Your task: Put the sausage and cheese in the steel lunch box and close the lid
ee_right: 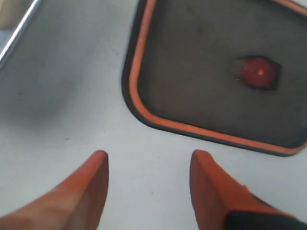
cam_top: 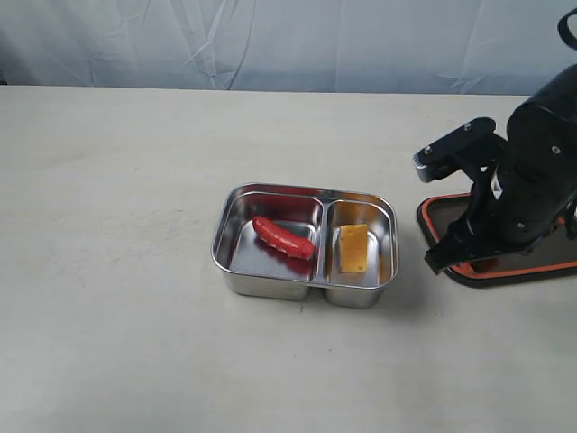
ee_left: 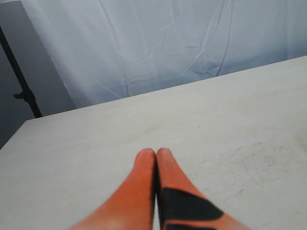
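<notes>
The steel lunch box stands open mid-table. The red sausage lies in its left compartment and the yellow cheese in its right one. The dark lid with its orange rim lies flat on the table to the right of the box, largely covered by my right arm. In the right wrist view the right gripper is open and empty over bare table just short of a corner of the lid, whose red valve shows. My left gripper is shut on nothing, away from the box.
The box's steel rim shows at the edge of the right wrist view. A pale cloth backdrop hangs behind the table's far edge. A dark stand is beyond the table in the left wrist view.
</notes>
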You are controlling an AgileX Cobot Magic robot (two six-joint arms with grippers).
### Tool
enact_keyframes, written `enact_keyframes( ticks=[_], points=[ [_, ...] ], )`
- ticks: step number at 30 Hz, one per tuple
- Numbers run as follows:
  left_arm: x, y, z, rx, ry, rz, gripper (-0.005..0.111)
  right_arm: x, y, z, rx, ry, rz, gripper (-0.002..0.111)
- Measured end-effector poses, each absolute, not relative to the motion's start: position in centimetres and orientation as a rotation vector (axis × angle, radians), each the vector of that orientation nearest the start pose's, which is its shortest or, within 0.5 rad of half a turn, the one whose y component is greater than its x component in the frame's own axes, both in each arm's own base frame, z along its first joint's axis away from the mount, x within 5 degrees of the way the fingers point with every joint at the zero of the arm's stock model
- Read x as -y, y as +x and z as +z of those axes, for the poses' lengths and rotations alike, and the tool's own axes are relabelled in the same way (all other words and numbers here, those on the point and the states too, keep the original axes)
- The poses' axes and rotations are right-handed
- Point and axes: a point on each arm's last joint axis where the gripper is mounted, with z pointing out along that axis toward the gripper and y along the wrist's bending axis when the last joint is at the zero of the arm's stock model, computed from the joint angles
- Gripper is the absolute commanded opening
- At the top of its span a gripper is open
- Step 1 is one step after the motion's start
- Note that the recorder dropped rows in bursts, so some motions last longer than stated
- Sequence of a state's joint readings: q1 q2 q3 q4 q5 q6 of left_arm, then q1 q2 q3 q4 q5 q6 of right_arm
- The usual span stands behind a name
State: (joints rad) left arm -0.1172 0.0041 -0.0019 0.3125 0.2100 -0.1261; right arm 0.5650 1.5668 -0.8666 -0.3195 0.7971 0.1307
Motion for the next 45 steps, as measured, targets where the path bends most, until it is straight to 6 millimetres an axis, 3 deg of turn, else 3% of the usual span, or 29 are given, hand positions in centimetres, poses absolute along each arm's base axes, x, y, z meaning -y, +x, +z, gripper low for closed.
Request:
enact_keyframes(
  ticks=[12, 13, 15, 18, 29, 33, 38, 41, 45],
  points=[
    [0.1, 5.6, 19.5, -1.675, 0.202, 0.101, 0.000, -13.1, 26.9, 11.5, -2.752, -1.075, -0.215, 0.050],
    [0.1, 5.6, 19.5, -1.675, 0.202, 0.101, 0.000, -13.0, 27.1, 11.4, -2.746, -1.081, -0.220, 0.050],
    [0.1, 5.6, 19.5, -1.675, 0.202, 0.101, 0.000, -12.3, 27.6, 11.2, -2.748, -1.045, -0.216, 0.038],
    [0.1, 5.6, 19.5, -1.675, 0.202, 0.101, 0.000, -11.6, 28.2, 10.9, -2.780, -0.979, -0.203, 0.001],
    [0.1, 5.6, 19.5, -1.675, 0.202, 0.101, 0.000, -11.5, 28.0, 11.2, -2.827, -0.911, -0.150, -0.001],
    [0.1, 5.6, 19.5, -1.675, 0.202, 0.101, 0.000, -11.3, 26.8, 13.5, -2.877, -0.795, -0.092, -0.001],
    [0.1, 5.6, 19.5, -1.675, 0.202, 0.101, 0.000, -10.8, 24.1, 22.6, -2.684, -0.594, 0.098, -0.001],
    [0.1, 5.6, 19.5, -1.675, 0.202, 0.101, 0.000, -10.2, 22.0, 26.4, -2.574, -0.550, 0.179, -0.001],
    [0.0, 5.6, 19.5, -1.675, 0.209, 0.112, 0.000, -10.3, 18.3, 31.1, -2.371, -0.571, 0.457, -0.001]
  ],
)
